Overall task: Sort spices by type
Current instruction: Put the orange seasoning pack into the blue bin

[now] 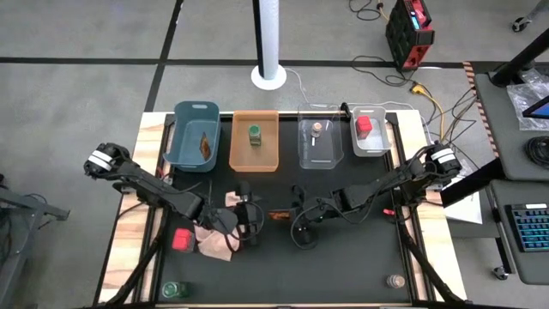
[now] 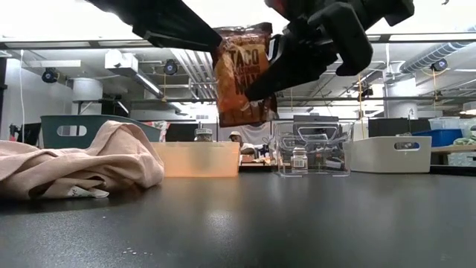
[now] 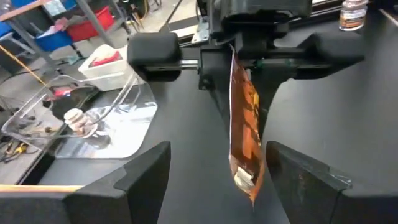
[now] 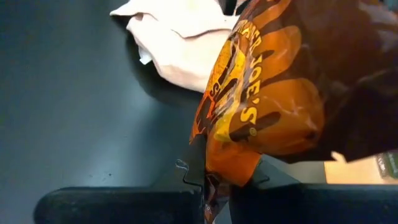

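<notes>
At the far left of the high view, the lower left corner of the black bench carries a green-capped jar, and a red boxy container sits just above it beside the crumpled pink cloth.

Along the top edge 4 bins stand in a row. The dark teal bin holds 1 orange-brown foil packet. The orange bin holds a second green-capped jar. The clear bin holds a tiny tan-lidded jar. The white bin holds a second red container.

At the centre of the frame the 2 arms meet. The left end effector has its fingers spread wide, standing on either side of the taco seasoning packet without touching it. The right end effector has its fingers pressed together, pinching that packet by its edge. In the low view the packet hangs upright in the air, well above the bench, in the upper middle of the frame.

At the lower right of the high view another tan-lidded jar stands alone near the bench edge.
</notes>
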Available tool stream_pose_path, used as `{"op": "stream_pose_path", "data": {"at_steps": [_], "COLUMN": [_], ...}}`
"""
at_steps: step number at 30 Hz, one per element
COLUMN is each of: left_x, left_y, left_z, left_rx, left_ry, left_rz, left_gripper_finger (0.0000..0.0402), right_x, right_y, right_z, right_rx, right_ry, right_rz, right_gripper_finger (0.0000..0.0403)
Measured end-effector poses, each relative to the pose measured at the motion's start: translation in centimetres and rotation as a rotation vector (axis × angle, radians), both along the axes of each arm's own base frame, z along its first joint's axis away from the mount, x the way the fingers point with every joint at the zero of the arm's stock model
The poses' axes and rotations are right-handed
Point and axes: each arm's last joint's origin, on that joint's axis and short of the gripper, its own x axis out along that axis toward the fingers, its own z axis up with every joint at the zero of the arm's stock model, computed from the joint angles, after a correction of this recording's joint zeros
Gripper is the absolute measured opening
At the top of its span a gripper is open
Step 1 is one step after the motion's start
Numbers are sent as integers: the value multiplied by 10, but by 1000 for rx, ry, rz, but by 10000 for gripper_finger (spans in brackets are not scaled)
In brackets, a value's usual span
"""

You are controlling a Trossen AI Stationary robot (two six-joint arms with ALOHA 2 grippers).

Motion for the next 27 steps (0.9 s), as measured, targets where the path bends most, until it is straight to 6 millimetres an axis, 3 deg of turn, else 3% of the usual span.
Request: {"op": "stream_pose_path", "data": {"at_steps": [6, 9, 12, 15, 16, 27], "left_x": [8, 9, 10, 11, 11, 8], "left_y": [8, 8, 8, 8, 8, 8], "left_z": [4, 5, 4, 3, 3, 3], "left_rx": [-63, -37, -6, 9, 6, -11], "left_ry": [-28, -38, -39, -32, -35, -70], "left_rz": [-92, -104, -101, -105, -102, 65], "left_gripper_finger": [245, 219, 148, 40, 21, 0], "right_x": [3, 3, 3, 4, 5, 4], "right_y": [-1, -1, -2, -5, -6, -9], "right_z": [4, 4, 4, 4, 4, 13], "right_rx": [-46, -60, -66, -67, -66, 113], "right_ry": [-47, -46, -47, -47, -50, -92], "right_rz": [35, 44, 46, 37, 29, -92], "right_gripper_finger": [24, 24, 24, 38, 44, 119]}}
